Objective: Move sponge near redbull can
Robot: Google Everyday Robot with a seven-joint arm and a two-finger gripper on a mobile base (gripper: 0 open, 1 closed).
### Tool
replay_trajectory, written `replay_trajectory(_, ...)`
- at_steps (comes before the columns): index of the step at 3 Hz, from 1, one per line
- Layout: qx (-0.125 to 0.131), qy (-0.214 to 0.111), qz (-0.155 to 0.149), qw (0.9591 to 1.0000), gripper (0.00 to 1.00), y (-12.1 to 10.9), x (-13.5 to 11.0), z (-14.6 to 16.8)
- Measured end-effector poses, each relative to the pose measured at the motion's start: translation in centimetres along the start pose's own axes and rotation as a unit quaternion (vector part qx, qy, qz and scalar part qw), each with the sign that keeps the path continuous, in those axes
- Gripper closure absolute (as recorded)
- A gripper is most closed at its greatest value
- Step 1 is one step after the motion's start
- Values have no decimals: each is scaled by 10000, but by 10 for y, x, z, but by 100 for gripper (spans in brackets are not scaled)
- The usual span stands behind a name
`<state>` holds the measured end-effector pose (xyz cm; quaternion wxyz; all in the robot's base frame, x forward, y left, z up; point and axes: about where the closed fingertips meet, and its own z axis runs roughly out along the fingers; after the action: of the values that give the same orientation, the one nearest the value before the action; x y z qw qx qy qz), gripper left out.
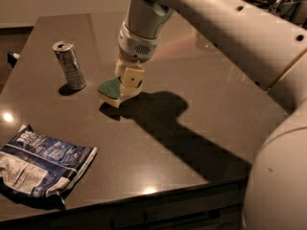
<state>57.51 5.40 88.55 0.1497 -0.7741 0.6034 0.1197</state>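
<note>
The sponge (110, 89), dark green on top with a pale yellow base, hangs just above the dark table (201, 128), tilted, a short way right of the redbull can (69, 65). The can is slim and silver and stands upright at the left. My gripper (125, 84) comes down from above and is shut on the sponge's right side. Its shadow falls on the table below and to the right.
A crumpled blue-and-white foil snack bag (41, 166) lies at the front left near the table edge. My white arm (225, 28) crosses the upper right of the view. Objects at the far back right are partly hidden behind the arm.
</note>
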Motion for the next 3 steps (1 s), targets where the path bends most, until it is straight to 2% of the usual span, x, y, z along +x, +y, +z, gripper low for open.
replay_trajectory(1,118,-47,-145,9998,100,-23,-17,14)
replay_trajectory(2,177,-79,-190,9996,100,-33,-25,19)
replay_trajectory(3,181,-77,-211,9996,74,-40,-31,27)
